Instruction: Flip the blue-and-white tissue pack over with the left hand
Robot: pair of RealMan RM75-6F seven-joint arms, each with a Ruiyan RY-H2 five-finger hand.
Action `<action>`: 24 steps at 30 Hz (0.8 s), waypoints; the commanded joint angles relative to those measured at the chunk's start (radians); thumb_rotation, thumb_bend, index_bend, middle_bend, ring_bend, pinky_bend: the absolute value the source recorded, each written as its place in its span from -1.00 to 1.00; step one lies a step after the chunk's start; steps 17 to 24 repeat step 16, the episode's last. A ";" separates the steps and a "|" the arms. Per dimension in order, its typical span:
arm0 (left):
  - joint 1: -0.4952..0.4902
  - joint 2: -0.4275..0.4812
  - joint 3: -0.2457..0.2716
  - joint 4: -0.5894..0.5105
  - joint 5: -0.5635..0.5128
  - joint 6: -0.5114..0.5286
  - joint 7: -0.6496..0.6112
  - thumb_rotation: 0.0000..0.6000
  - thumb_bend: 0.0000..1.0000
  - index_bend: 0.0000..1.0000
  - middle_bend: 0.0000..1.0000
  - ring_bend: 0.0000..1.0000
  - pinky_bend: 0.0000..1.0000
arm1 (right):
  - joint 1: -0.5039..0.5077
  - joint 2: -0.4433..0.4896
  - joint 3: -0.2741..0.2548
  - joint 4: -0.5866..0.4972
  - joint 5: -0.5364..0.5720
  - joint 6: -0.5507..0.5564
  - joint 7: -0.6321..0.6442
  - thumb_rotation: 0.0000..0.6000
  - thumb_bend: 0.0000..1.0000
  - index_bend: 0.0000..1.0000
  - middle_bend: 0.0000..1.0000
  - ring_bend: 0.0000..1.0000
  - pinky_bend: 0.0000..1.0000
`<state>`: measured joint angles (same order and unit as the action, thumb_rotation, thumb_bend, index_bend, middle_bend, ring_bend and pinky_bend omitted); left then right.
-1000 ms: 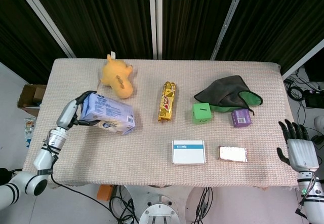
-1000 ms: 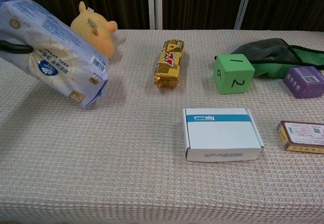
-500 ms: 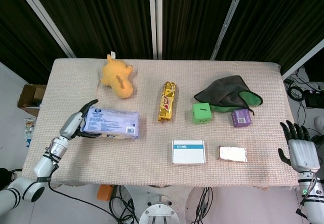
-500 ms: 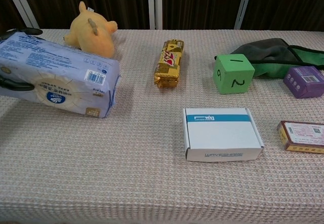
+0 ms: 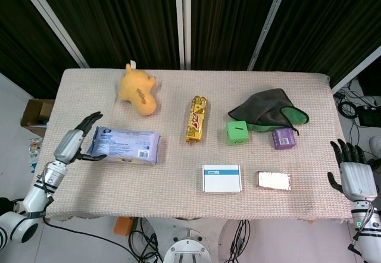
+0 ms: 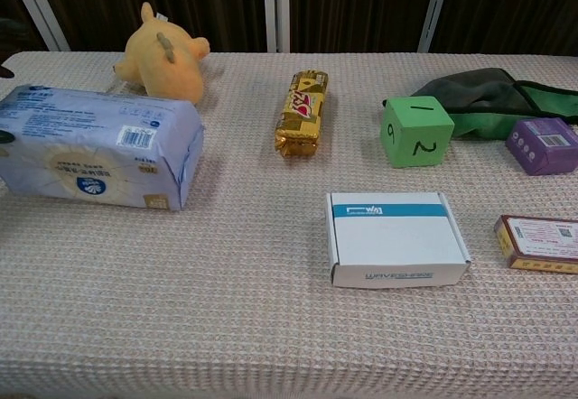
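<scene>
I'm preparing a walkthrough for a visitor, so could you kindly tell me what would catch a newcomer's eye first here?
Probably the blue-and-white tissue pack, lying flat at the table's left, with the left robot hand beside its end, fingers spread. Next come the yellow plush toy at the back left and the gold snack bar in the middle.

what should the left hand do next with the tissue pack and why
Probably draw the left hand back off to the side. The tissue pack lies flat on the table, barcode side up, and the fingers are spread at its end rather than closed on it, so the flip looks done.
</scene>
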<state>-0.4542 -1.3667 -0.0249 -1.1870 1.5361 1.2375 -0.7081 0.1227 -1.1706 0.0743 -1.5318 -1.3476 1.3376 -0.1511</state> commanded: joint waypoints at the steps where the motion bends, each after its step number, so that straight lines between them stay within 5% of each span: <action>1: 0.034 0.066 -0.012 -0.060 -0.016 0.050 0.052 1.00 -1.00 -1.00 -1.00 -1.00 -0.70 | -0.002 0.006 0.002 -0.006 -0.004 0.008 0.006 1.00 -0.43 -1.00 -1.00 -1.00 -1.00; 7: 0.153 0.254 -0.028 -0.282 -0.074 0.219 0.429 1.00 -0.94 -1.00 -1.00 -1.00 -0.70 | -0.018 0.011 0.002 -0.005 -0.049 0.069 0.020 1.00 -0.43 -1.00 -1.00 -1.00 -1.00; 13: 0.308 0.248 0.025 -0.360 -0.062 0.426 0.860 0.94 -0.93 -0.92 -0.99 -1.00 -0.70 | -0.054 -0.027 -0.019 0.070 -0.147 0.183 0.065 1.00 -0.44 -1.00 -1.00 -1.00 -1.00; 16: 0.354 0.231 0.072 -0.364 -0.061 0.420 0.914 0.93 -0.93 -0.87 -0.98 -1.00 -0.70 | -0.067 -0.029 -0.024 0.088 -0.160 0.206 0.090 1.00 -0.44 -1.00 -1.00 -1.00 -1.00; 24: 0.354 0.231 0.072 -0.364 -0.061 0.420 0.914 0.93 -0.93 -0.87 -0.98 -1.00 -0.70 | -0.067 -0.029 -0.024 0.088 -0.160 0.206 0.090 1.00 -0.44 -1.00 -1.00 -1.00 -1.00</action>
